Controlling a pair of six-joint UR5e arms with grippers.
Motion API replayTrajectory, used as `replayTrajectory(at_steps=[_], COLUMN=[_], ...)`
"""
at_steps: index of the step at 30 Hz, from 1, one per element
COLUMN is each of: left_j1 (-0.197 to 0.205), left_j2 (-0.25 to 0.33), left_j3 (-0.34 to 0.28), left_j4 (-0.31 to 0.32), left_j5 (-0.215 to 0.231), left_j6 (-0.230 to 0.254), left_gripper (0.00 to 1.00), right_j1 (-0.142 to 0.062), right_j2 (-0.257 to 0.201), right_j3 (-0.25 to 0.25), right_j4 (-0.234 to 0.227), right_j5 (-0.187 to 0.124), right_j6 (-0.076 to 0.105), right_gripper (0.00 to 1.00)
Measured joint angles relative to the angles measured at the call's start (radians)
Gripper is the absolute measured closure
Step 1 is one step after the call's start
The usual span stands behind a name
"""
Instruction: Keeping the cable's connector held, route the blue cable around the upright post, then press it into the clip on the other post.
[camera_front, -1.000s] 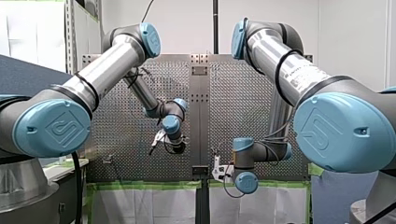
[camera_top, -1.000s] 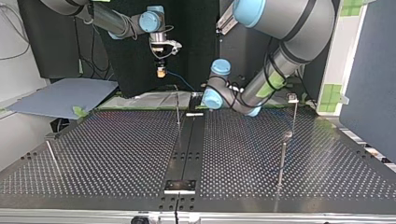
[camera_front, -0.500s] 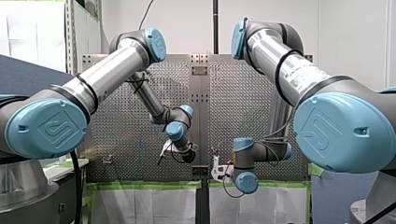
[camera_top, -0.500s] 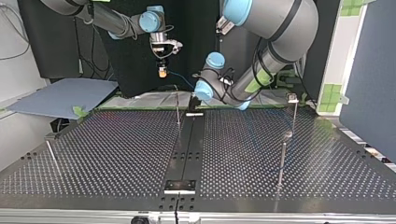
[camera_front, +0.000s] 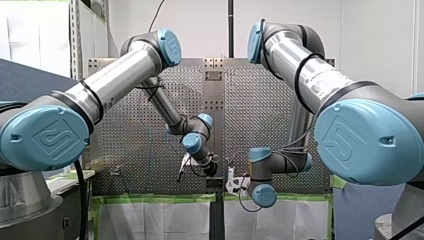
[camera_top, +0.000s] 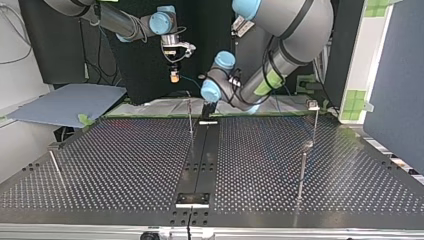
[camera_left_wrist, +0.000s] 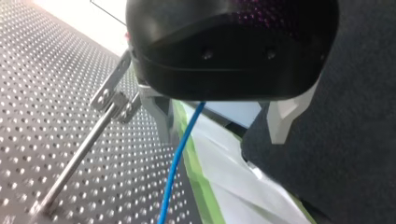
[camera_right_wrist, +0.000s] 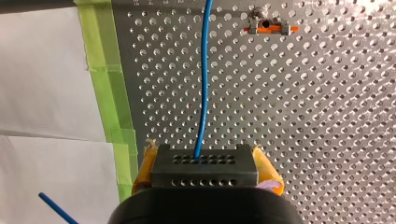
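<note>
Shows an early stage of the routing. Finds the right arm's tool (camera_right_wrist: 204, 161) clenched on the dark connector (camera_right_wrist: 187, 173), with yellow pads (camera_right_wrist: 142, 170) pressed to both its sides. In the top view, holds that connector raised above the far edge of the desk (camera_top: 125, 160), left of centre. Traces the blue cable (camera_right_wrist: 204, 84) straight out of the connector's face and away over the perforated desk, with a gentle bend visible in the right wrist view. Passes an orange-tipped fitting (camera_right_wrist: 271, 29) on the desk, beside the cable's line but apart from it.

In the left wrist view, follows the cable down between the fingers (camera_left_wrist: 156, 112) of the left arm's tool (camera_left_wrist: 219, 133), nearer the metal finger than the pale one. Reads that tool as released: fingers well apart, nothing pinched, cable merely crossing the gap. Sets that tool low at the far middle of the desk in the top view, just beside a thin post (camera_top: 190, 117). Notes a bracket-topped post (camera_left_wrist: 112, 95) close beside the metal finger in the left wrist view, apart from the cable. Cannot tell whether that bracket is the clip. Marks a capped post (camera_top: 314, 117) at the top view's right, well apart from both tools and from the cable.

Judges one condition met: connector held. Judges both steps undone: no wrap around any post, no cable seated in a clip. Expects the next move to call for a grasp on the cable by the left arm's tool, then a lead round the post.
</note>
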Motion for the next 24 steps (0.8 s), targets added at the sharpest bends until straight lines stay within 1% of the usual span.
replayTrajectory(at_steps=[4,6,15,24], left_j1=[-0.011,-0.016,-0.033,-0.038], left_j2=[0.0,0.0,0.001,0.001], left_j3=[0.0,0.0,-0.001,0.0], left_j4=[0.001,0.001,0.002,0.014], left_j5=[0.005,0.009,0.001,-0.041], left_j6=[-0.006,-0.001,0.018,0.023], left_gripper=[0.0,0.0,0.0,0.0], right_j1=[-0.001,-0.001,-0.001,0.002], right_j2=[0.0,0.0,0.0,0.0], right_j3=[0.0,0.0,0.0,0.0], right_j4=[0.002,0.002,0.001,-0.003], right_j5=[0.0,0.0,0.0,0.0], right_j6=[0.0,0.001,0.004,0.005], right_gripper=[1.0,1.0,1.0,1.0])
